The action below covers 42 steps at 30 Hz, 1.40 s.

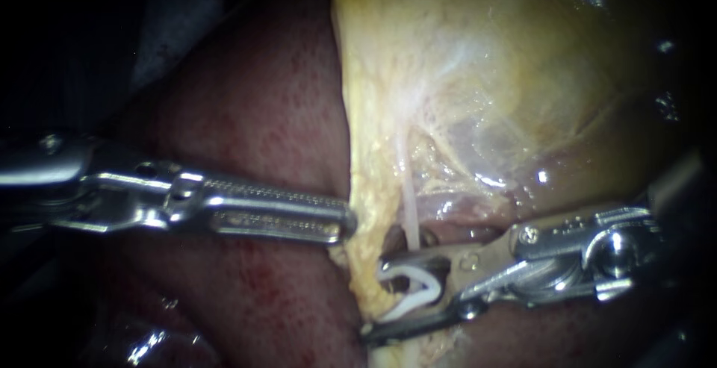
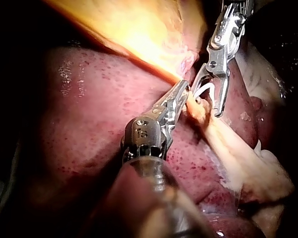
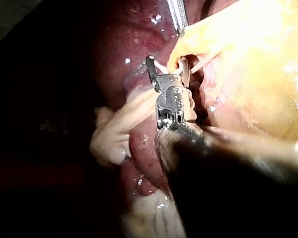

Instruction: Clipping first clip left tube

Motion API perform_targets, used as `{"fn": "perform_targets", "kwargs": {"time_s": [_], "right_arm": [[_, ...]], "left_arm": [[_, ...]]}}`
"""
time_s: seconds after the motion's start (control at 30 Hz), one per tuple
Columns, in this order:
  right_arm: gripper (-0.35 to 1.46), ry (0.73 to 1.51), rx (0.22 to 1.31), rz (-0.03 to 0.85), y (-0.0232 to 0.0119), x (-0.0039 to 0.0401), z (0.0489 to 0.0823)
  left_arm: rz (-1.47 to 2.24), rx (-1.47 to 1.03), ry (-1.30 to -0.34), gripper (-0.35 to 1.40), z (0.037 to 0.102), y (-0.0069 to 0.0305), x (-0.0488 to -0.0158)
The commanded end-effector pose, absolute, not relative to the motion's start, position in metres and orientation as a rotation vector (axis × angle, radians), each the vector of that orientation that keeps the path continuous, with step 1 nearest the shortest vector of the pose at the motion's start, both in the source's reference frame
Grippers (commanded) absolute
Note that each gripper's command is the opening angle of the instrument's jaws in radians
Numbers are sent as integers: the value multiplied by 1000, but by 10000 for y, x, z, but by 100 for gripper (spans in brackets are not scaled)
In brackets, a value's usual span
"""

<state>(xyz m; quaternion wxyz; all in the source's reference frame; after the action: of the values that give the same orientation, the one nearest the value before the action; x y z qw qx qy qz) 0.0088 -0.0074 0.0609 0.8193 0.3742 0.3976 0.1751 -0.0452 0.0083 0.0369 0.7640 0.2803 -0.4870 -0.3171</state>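
Note:
A thin pale tube [image 1: 407, 189] runs down from the yellow gallbladder [image 1: 485, 77] and passes out of sight behind my right instrument's upper jaw. My right instrument [image 1: 377, 301] comes in from the right, its jaws standing wide apart on an open white clip [image 1: 414, 293]. In the right wrist view a pale strand [image 3: 208, 59] crosses between those jaws [image 3: 167, 62]. Whether the clip surrounds the tube is unclear. My left instrument [image 1: 349, 222] reaches in from the left, its long jaws together on the yellow tissue edge [image 1: 366, 211] beside the tube. The left wrist view shows the same grip [image 2: 186, 94].
Dark red liver [image 1: 261, 114] lies under and behind my left instrument. A thick pale fatty strand [image 2: 238, 153] trails away from the jaws over the liver. The left instrument's tip [image 3: 180, 32] appears just beyond my right instrument's jaws.

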Motion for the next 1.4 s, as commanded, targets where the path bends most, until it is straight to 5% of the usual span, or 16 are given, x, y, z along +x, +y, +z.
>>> {"fn": "perform_targets", "kwargs": {"time_s": [0.03,0.83,1.17,1.4], "right_arm": [[54,847,798,370,-74,90,609],[43,832,821,369,-78,109,619],[-15,817,841,405,-71,107,623],[-23,817,842,403,-67,101,627]], "left_arm": [[-689,609,-1058,-13,370,83,-452],[-690,609,-1058,-13,370,83,-452],[-690,609,-1058,-13,370,83,-452],[-689,609,-1058,-13,371,83,-452]]}}
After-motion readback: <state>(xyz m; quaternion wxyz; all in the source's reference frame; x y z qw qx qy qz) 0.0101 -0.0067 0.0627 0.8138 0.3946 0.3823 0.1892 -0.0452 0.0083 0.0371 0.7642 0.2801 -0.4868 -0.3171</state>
